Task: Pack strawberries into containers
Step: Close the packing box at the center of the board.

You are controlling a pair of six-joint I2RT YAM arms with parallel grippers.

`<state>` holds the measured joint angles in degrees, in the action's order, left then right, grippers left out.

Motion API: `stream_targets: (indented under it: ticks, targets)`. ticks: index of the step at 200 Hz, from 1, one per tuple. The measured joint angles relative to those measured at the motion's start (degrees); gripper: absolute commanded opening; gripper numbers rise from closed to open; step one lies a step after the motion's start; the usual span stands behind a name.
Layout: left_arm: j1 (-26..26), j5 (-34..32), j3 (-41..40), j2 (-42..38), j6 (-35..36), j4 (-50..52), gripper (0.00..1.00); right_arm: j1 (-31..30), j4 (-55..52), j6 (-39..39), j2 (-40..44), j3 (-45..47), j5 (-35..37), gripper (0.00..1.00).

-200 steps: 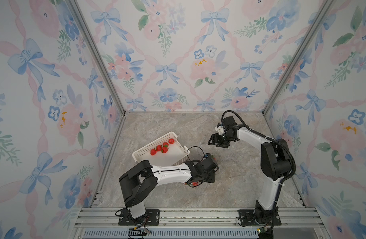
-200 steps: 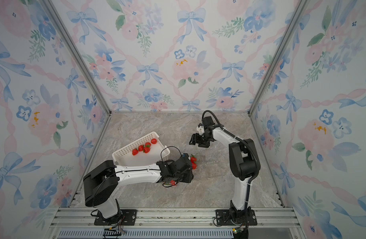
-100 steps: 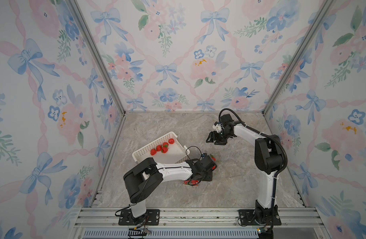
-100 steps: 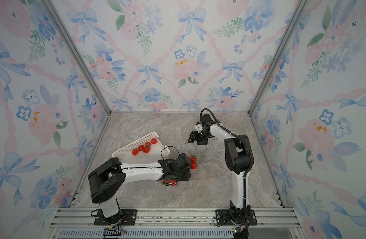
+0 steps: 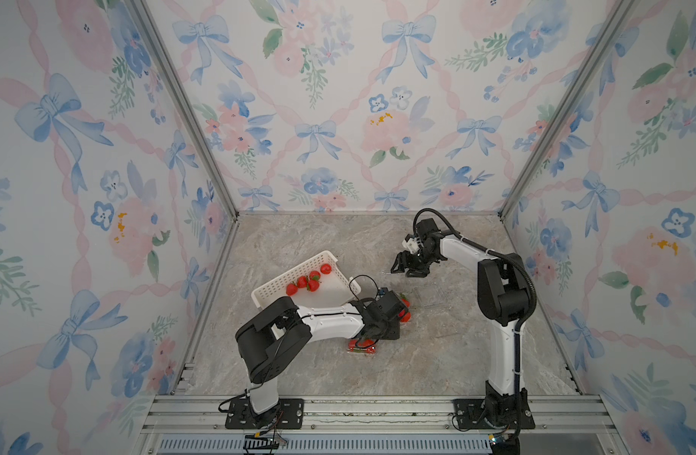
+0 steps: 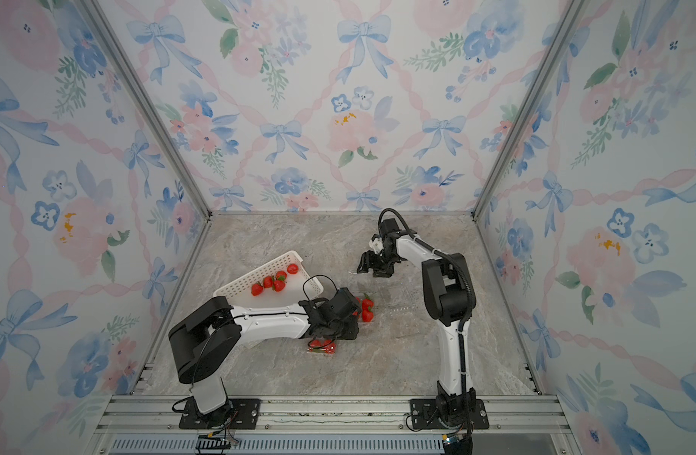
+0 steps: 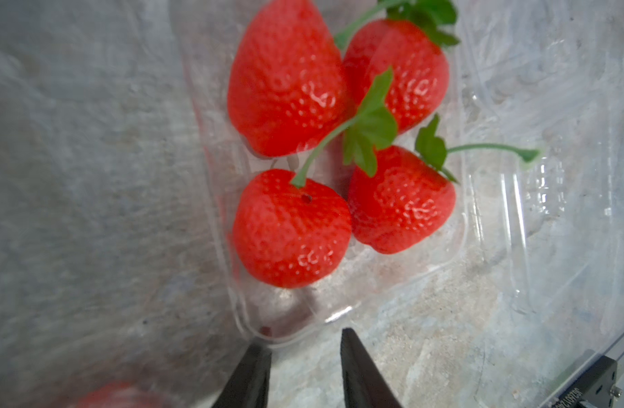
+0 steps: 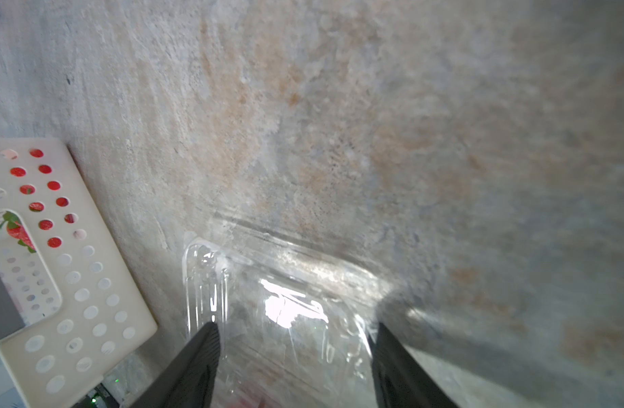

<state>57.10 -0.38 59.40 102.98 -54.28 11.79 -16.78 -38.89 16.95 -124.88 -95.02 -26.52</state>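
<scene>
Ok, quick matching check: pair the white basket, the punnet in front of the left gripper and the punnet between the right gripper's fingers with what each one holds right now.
Things:
1. white basket
2. punnet before the left gripper
3. punnet between the fingers of the right gripper

Contents:
A. no berries visible
B. five loose strawberries
C. four strawberries, packed close

Pairs: 1-B, 2-C, 3-A.

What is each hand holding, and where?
Nothing in the left hand, fingers apart beside the filled clear box. The right hand straddles an empty clear box by its sides; a grip cannot be told.
</scene>
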Motion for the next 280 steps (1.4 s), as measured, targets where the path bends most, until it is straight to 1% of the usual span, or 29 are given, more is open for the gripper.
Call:
stream_targets:
  ticks: [55, 69, 104, 152, 175, 207, 225, 262, 280]
  targets:
    - [-2.0, -0.2, 0.0, 0.0, 0.1, 0.0, 0.37, 1.4, 1.2, 0.5, 0.0, 0.5, -0.7, 0.55]
    - [-2.4, -0.2, 0.0, 0.0, 0.2, 0.0, 0.37, 2.1, 2.3, 0.6, 0.0, 1.9, -0.9, 0.53]
    - [-2.8, -0.2, 0.1, 0.6, 0.2, 0.0, 0.37, 3.6, 4.1, 0.9, 1.6, 5.5, -2.0, 0.44]
    - [-2.8, -0.2, 0.2, 0.9, 0.2, -0.2, 0.37, 4.8, 6.7, 1.0, 4.0, 10.2, -2.2, 0.36]
    - [-2.8, -0.4, 0.3, 1.0, 0.2, -0.1, 0.37, 5.4, 7.4, 1.0, 4.9, 11.8, -2.3, 0.35]
    - [-2.8, -0.4, 0.7, 1.3, 0.3, -0.2, 0.37, 5.6, 8.7, 1.7, 5.2, 12.6, -3.2, 0.39]
    - [-2.8, -0.6, 0.8, 1.4, 0.2, -0.2, 0.37, 5.6, 9.5, 2.3, 5.2, 12.7, -3.7, 0.39]
    - [-3.1, -0.6, 0.8, 1.4, 0.2, -0.2, 0.37, 5.5, 10.2, 3.4, 5.1, 12.7, -3.7, 0.34]
    - [-3.1, -0.6, 0.9, 1.4, 0.2, -0.2, 0.37, 5.5, 10.6, 4.0, 5.0, 12.7, -3.7, 0.28]
